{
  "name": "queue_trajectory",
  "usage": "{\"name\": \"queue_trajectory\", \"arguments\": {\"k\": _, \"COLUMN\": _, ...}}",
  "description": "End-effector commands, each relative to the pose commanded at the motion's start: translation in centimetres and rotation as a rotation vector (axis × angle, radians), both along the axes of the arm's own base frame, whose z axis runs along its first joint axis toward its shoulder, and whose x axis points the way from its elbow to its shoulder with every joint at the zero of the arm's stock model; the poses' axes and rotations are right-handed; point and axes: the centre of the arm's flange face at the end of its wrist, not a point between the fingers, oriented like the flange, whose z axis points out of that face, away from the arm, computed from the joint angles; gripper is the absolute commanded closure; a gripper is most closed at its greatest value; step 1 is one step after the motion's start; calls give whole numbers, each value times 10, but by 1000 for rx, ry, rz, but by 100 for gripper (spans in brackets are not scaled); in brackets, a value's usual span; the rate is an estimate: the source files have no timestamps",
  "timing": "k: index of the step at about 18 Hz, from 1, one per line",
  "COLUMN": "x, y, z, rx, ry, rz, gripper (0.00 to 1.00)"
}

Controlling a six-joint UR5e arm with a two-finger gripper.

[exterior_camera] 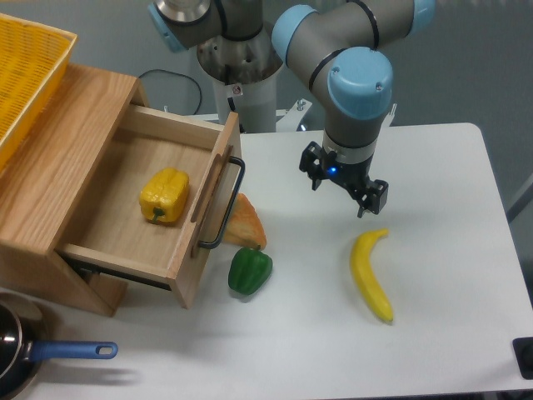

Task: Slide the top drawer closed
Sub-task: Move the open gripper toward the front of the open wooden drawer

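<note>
The top drawer (pixel 141 208) stands pulled out of the wooden cabinet (pixel 58 158) at the table's (pixel 441 175) left side, its front panel angled toward the middle of the table and its black bar handle (pixel 226 204) facing right. Inside the drawer lies a yellow pepper (pixel 164 195), near the front panel but not touching it. Just outside the front, a wedge of bread (pixel 243 223) sits below the handle, and a green pepper (pixel 249 271) rests just beside the bread. The gripper (pixel 344 177) hangs over bare table, well right of the handle, with nothing between its fingers; the view from above shows the fingers spread. A banana (pixel 370 275) lies below and slightly right of the gripper. A yellow basket (pixel 25 71) sits on top of the cabinet at the upper left, and a pan (pixel 17 354) with a blue handle shows at the lower left corner.
</note>
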Motion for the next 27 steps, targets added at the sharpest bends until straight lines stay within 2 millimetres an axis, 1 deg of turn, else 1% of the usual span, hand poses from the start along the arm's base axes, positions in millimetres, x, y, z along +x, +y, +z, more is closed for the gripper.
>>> {"name": "queue_trajectory", "arguments": {"k": 4, "x": 3, "y": 2, "z": 3, "rx": 12, "ry": 0, "rz": -3, "gripper": 0}}
{"name": "queue_trajectory", "arguments": {"k": 5, "x": 5, "y": 4, "z": 1, "rx": 13, "ry": -6, "rz": -2, "gripper": 0}}
{"name": "queue_trajectory", "arguments": {"k": 7, "x": 13, "y": 2, "z": -13, "rx": -2, "ry": -30, "rz": 1, "gripper": 0}}
{"name": "queue_trajectory", "arguments": {"k": 9, "x": 21, "y": 3, "z": -14, "rx": -13, "ry": -27, "rz": 49, "gripper": 0}}
{"name": "queue_trajectory", "arguments": {"k": 11, "x": 27, "y": 2, "z": -14, "rx": -4, "ry": -39, "rz": 150, "gripper": 0}}
{"name": "queue_trajectory", "arguments": {"k": 13, "x": 29, "y": 3, "z": -12, "rx": -2, "ry": -39, "rz": 197, "gripper": 0}}
{"name": "queue_trajectory", "arguments": {"k": 15, "x": 28, "y": 3, "z": -13, "rx": -2, "ry": -39, "rz": 201, "gripper": 0}}
{"name": "queue_trajectory", "arguments": {"k": 18, "x": 26, "y": 4, "z": -9, "rx": 10, "ry": -36, "rz": 202, "gripper": 0}}
{"name": "queue_trajectory", "arguments": {"k": 19, "x": 25, "y": 4, "z": -7, "rx": 16, "ry": -38, "rz": 205, "gripper": 6}}
{"name": "queue_trajectory", "arguments": {"k": 22, "x": 23, "y": 3, "z": -3, "rx": 42, "ry": -48, "rz": 213, "gripper": 48}}
{"name": "queue_trajectory", "arguments": {"k": 23, "x": 24, "y": 4, "z": -2, "rx": 42, "ry": -48, "rz": 213, "gripper": 60}}
{"name": "queue_trajectory", "arguments": {"k": 24, "x": 26, "y": 5, "z": -2, "rx": 44, "ry": -48, "rz": 215, "gripper": 68}}
{"name": "queue_trajectory", "arguments": {"k": 25, "x": 28, "y": 7, "z": -2, "rx": 48, "ry": -53, "rz": 219, "gripper": 79}}
{"name": "queue_trajectory", "arguments": {"k": 27, "x": 32, "y": 9, "z": 4, "rx": 66, "ry": -59, "rz": 235, "gripper": 95}}
